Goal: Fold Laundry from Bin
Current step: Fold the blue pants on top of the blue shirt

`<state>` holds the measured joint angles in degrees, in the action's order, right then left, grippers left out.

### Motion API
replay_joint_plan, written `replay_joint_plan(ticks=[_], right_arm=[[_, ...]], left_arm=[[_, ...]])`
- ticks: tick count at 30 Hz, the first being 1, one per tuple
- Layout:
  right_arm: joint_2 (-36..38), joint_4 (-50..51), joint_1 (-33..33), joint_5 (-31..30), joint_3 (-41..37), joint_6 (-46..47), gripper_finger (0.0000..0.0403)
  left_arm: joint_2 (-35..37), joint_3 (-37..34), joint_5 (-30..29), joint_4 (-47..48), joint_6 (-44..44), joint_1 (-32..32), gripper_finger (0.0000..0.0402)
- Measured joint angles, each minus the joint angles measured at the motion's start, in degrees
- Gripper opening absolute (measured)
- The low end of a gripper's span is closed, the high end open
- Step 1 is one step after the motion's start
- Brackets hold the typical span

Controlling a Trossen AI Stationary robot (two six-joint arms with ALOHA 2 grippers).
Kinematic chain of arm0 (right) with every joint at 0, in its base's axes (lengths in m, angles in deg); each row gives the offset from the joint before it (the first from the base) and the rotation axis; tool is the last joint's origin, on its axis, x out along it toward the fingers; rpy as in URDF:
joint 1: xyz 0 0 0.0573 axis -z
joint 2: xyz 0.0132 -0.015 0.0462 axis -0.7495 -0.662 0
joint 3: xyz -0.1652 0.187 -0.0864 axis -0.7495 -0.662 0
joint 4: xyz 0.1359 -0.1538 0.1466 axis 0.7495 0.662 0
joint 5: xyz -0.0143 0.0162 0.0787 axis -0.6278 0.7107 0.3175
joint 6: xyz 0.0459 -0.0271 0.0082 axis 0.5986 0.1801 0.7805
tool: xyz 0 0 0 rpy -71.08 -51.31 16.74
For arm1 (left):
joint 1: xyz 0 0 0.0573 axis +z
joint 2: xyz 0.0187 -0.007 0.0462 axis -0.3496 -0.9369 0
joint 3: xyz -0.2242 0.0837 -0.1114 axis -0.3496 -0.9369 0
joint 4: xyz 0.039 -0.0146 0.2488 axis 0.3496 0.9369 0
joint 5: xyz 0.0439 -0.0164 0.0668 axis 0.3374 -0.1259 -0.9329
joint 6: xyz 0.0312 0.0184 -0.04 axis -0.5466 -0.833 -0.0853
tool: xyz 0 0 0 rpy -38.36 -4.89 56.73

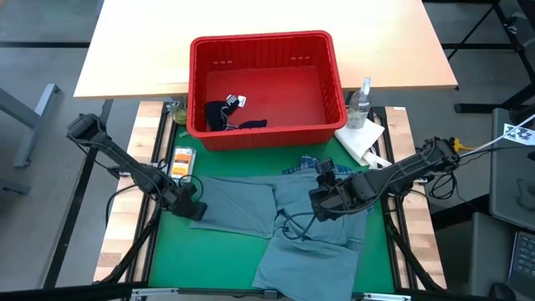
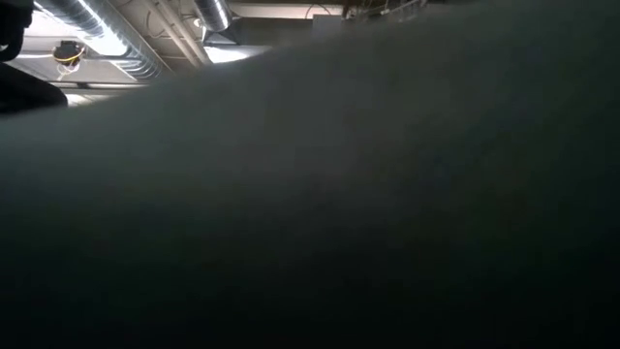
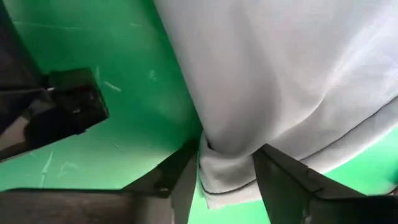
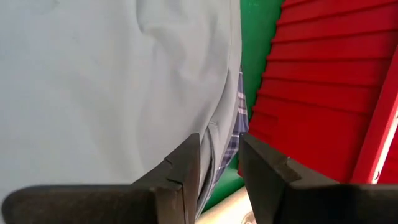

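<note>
High view: large grey-blue garment [image 1: 276,221] lies spread on the green mat [image 1: 167,267] in front of the red bin [image 1: 266,88], wrinkled, with no tidy fold made yet. A strip of the blue-white plaid shirt [image 1: 311,165] shows just beyond it, near the bin wall, partly under the grey-blue cloth. Dark navy garment [image 1: 227,115] is in the bin, not yet taken out. Small yellow garment: not found in any view.

Left gripper [image 1: 191,203] sits at the garment's left edge; the left wrist view shows its fingers [image 3: 180,180] pinching a bunched hem. Right gripper [image 1: 328,201] is over the garment's upper right part; the right wrist view shows its fingers [image 4: 186,168] narrowly parted with a cloth edge between them, apparently gripped.

Judgement: early stage. One item being arranged, shirt waiting, at least one piece still to unload.

Low view: blocked by dark cloth.
</note>
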<state>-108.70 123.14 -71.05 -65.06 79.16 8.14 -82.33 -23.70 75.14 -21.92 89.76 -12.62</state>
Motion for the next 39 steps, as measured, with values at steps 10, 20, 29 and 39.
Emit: replay_joint_plan(ticks=[10, 20, 29, 39], right_arm=[[-0.02, -1.04, 0.00, 0.00, 0.00, 0.00, 0.0111], [-0.07, -2.18, 0.00, 0.04, 0.00, 0.00, 0.0111], [-0.09, -5.11, 0.00, 0.05, 0.00, 0.00, 0.0111], [-0.11, -9.51, 0.04, 0.08, 0.00, 0.52, 0.0111]], left_arm=[[-0.09, -0.22, -2.16, -6.23, -2.89, -1.22, 0.0012], [4.30, -0.22, -1.45, -11.21, -6.15, -1.16, 0.0002], [14.33, -0.22, -10.24, -16.13, -7.92, -1.16, 0.0001], [15.35, -0.22, -17.75, -30.53, -20.25, 5.44, 0.0000]])
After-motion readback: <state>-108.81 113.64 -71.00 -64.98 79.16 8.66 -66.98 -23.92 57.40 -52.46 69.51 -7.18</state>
